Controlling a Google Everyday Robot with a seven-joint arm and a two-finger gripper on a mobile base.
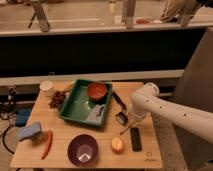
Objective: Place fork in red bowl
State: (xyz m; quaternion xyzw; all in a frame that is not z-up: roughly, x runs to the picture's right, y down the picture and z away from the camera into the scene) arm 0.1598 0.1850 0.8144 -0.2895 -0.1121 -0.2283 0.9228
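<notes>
One gripper near fork, between remote and utensil.

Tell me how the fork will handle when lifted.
The fork looks thin as a stick: probably stiff and light. Being so slim, it may pivot or slip when pinched. The gripper is at its upper end.

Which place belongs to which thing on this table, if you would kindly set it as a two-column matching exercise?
Things: 1 red bowl; 2 purple bowl; 3 gripper; 4 black remote.
Places: a front edge, left of the fruit; b at the fork; c in the green tray; d right of the fruit.
Pairs: 1-c, 2-a, 3-b, 4-d.
</notes>
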